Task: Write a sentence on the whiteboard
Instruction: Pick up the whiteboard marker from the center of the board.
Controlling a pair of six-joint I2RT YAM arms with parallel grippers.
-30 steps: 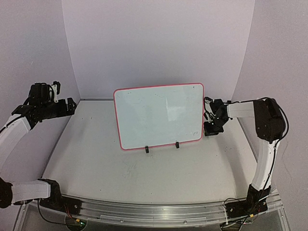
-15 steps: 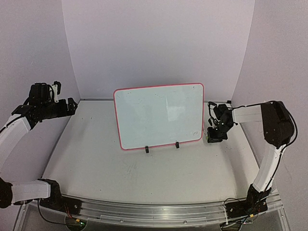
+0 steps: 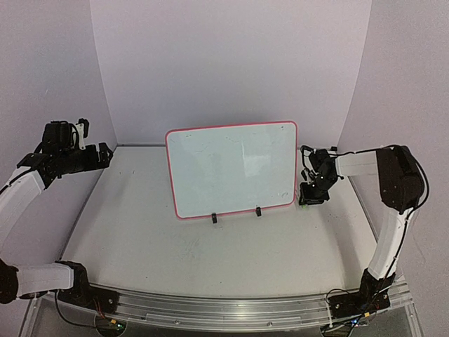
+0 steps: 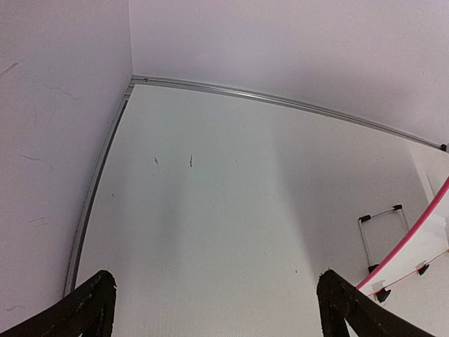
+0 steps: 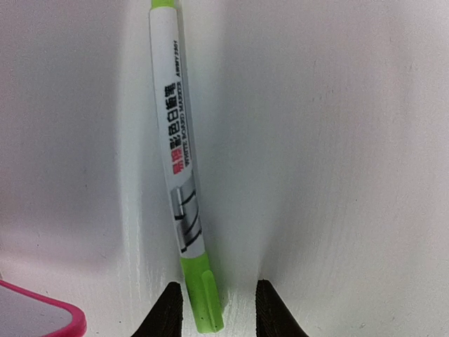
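The whiteboard (image 3: pixel 231 168), white with a pink rim, stands upright on two black feet at mid-table. I can make out no sentence on its face. Right of its lower corner, my right gripper (image 3: pixel 307 199) points down at the table. In the right wrist view a white marker pen (image 5: pixel 179 154) with a green cap lies on the table. Its cap end sits between my right gripper's (image 5: pixel 217 289) jaws, which are open with a gap on the right side. The board's pink corner (image 5: pixel 49 316) shows at lower left. My left gripper (image 3: pixel 105 154) hovers wide open at the far left, nothing in it (image 4: pixel 216 281).
White walls close the table in at the back and on both sides. A metal rail (image 4: pixel 280 102) runs along the back wall's foot. The board's wire stand (image 4: pixel 382 221) and pink rim (image 4: pixel 414 242) show at the right of the left wrist view.
My right gripper has sunk to the table beside the board's corner and its jaws are open around the marker. The left arm has not moved.
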